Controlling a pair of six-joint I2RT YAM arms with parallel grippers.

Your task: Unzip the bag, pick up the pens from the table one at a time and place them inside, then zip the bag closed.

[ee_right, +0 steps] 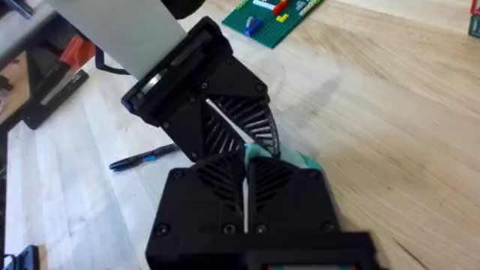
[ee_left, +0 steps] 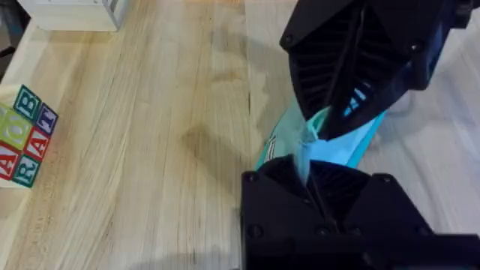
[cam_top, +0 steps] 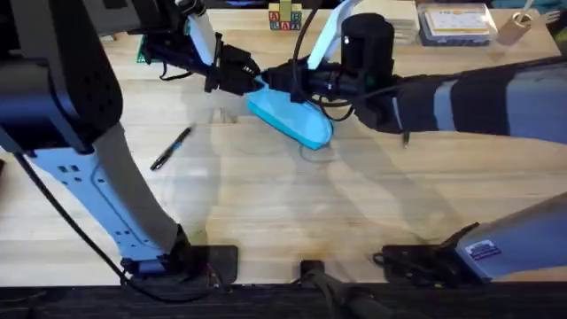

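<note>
At twelve o'clock over the counter (cam_top: 354,213), I have both grippers, left gripper (cam_top: 251,80) and right gripper (cam_top: 282,81), clamped on the bag (cam_top: 292,118); one pen (cam_top: 170,147) lies at nine o'clock, unpacked, zipping pending.

Table (cam_top: 354,204) — light wooden plank top. Held over it: light-blue bag (cam_top: 292,118). On it: one pen (cam_top: 170,148) well apart, letter blocks (ee_left: 22,136), green brick plate (ee_right: 271,18).

The bag (cam_top: 291,116) is held up by one end over the table (cam_top: 266,204), near the far side. The left hand (cam_top: 252,78) and the right hand (cam_top: 285,81) meet at its far left end. One pen (cam_top: 170,148) lies on the table, left of the bag.
</note>
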